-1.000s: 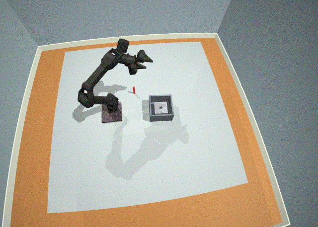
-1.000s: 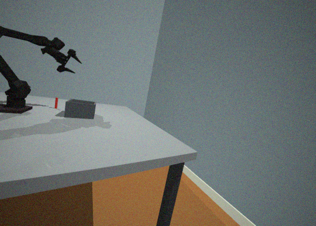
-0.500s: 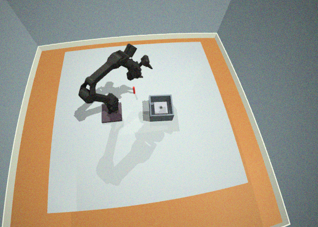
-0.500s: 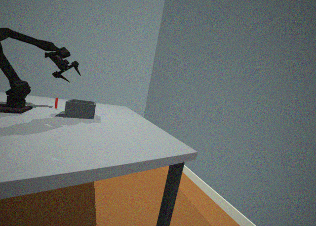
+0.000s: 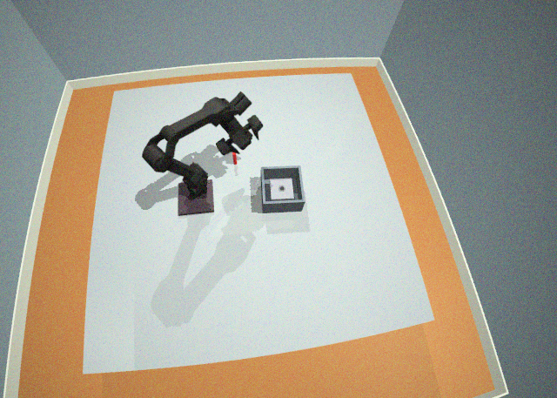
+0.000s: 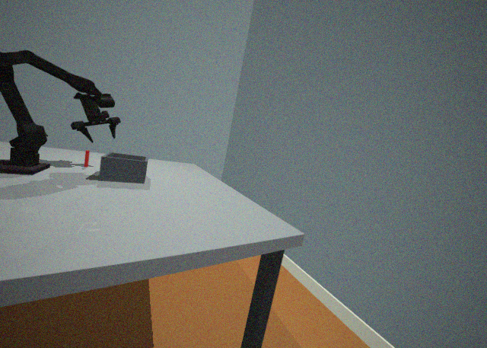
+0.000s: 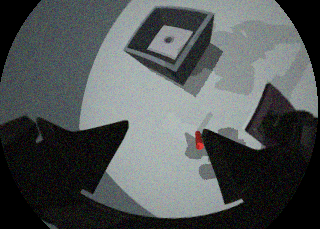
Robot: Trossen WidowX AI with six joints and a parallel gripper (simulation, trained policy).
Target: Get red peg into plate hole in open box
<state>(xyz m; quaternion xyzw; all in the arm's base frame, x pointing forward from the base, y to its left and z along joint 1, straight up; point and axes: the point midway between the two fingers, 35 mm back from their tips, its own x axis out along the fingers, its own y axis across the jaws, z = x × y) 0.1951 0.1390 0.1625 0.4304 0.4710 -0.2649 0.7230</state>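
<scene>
The pincer [image 5: 248,145] [image 6: 103,140] [image 7: 166,129] is positioned above the desk [image 5: 341,259] [image 6: 157,222] [image 7: 155,106], its fingers spread apart. The red peg [image 5: 234,158] [image 6: 87,158] [image 7: 199,140] is stood upright near the box [image 5: 283,206] [image 6: 122,169] [image 7: 195,51].

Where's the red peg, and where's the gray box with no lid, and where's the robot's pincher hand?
Red peg [image 6: 87,158] [image 7: 199,140]: exterior and wrist views, standing upright.
Open gray box [image 5: 283,207] [image 6: 123,169]: top and exterior views, on the desk.
Gripper [image 6: 103,139]: exterior view, above the desk.
</scene>
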